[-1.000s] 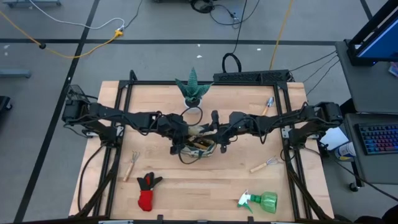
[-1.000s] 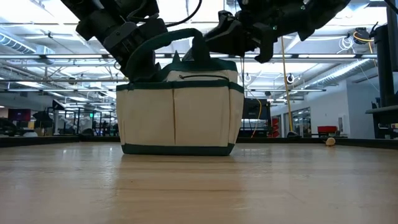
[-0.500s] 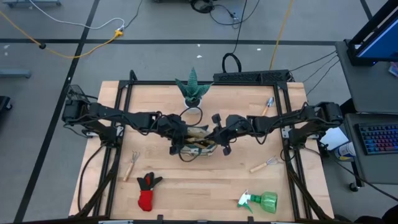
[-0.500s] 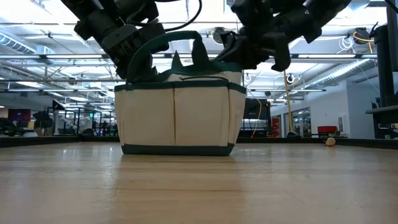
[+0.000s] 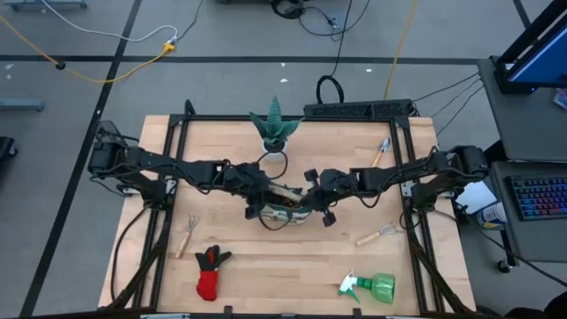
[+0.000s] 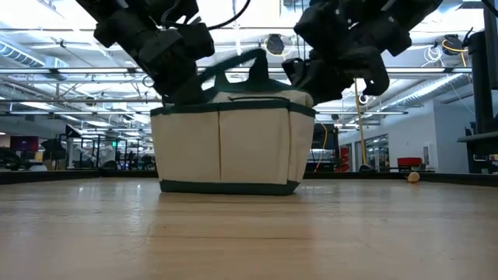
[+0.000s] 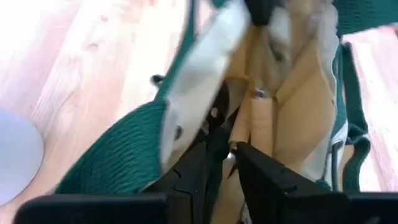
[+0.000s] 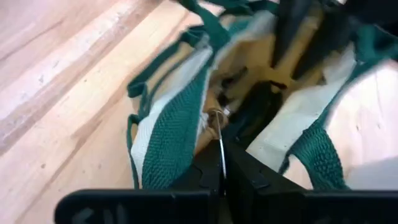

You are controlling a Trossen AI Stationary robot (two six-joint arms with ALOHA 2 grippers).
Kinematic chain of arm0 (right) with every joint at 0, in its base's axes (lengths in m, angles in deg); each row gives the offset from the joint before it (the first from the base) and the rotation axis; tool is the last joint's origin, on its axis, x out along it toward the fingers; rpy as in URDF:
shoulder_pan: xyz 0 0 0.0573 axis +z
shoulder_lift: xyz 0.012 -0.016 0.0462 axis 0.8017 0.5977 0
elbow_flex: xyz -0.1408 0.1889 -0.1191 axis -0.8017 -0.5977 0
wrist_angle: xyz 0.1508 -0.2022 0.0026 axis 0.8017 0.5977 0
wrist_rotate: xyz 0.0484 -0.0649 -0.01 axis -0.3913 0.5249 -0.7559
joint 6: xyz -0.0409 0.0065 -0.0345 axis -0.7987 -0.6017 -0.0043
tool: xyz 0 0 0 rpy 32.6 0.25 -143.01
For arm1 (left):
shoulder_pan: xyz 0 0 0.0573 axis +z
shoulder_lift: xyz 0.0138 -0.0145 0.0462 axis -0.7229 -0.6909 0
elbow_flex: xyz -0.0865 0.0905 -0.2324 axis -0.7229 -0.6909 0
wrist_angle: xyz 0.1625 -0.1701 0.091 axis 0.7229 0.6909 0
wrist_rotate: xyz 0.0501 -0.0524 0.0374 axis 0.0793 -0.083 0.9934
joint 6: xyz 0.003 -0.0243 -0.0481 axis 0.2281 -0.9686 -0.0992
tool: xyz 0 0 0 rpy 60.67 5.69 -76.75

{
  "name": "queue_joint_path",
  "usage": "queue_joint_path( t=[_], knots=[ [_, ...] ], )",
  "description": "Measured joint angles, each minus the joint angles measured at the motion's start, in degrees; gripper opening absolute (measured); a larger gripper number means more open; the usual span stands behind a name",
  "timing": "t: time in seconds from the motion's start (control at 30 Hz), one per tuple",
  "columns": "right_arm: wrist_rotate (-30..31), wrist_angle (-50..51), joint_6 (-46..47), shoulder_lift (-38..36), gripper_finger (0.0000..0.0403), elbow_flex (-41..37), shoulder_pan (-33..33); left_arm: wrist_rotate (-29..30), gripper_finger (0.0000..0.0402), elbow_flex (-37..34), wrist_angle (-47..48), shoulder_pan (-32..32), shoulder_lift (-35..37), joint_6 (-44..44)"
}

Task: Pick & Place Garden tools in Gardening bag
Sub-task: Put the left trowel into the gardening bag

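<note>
Both arms meet over the bag (image 5: pixel 282 211), mid-bench (image 5: pixel 292 266), just in front of the potted plant (image 5: pixel 275 127). Left hand (image 7: pixel 229 163) is at the bag's left rim, fingers part-spread over the mouth; can't tell if it grips anything. Right hand (image 8: pixel 222 163) is at the right rim, closed, a thin wire-like piece between its fingers; can't tell what. Loose on the bench: hand rake (image 5: pixel 187 234) and glove (image 5: pixel 210 271) front left, fork (image 5: pixel 379 233) and spray bottle (image 5: pixel 370 285) front right, trowel (image 5: pixel 382 149) back right.
</note>
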Motion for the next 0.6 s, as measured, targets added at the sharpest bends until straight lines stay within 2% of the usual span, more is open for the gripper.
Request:
queue_joint_path(
  t=[0.3, 0.43, 0.6],
  knots=[
    [0.81, 0.06, 2.28, -0.01, 0.0007, 0.01, -0.04, -0.64, 0.0182, -0.03, -5.05, -0.09, 0.00, 2.64],
    [1.04, -0.37, 2.28, -0.01, 0.0019, 0.01, -0.06, -0.84, 0.0192, -0.03, -5.62, -0.59, 0.00, 2.68],
    [1.08, -0.46, 2.28, -0.01, 0.0052, 0.01, -0.08, -0.87, 0.0187, -0.03, -5.53, -1.17, 0.00, 2.68]
  ],
)
